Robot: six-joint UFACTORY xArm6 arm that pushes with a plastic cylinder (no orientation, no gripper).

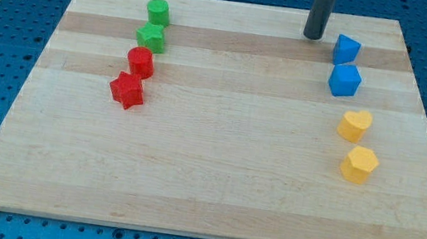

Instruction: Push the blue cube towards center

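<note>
where rod exits top, my tip (314,37) nr blue cube (344,80).

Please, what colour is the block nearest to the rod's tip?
Blue. That blue block sits just to the view's right of my tip, seen in the camera view.

Standing upright as a straight dark rod, entering from the view's top edge right of the middle. Resting my tip (314,37) low, near the view's top. Showing only the rod's lower length; arm above lying out of view.
</note>
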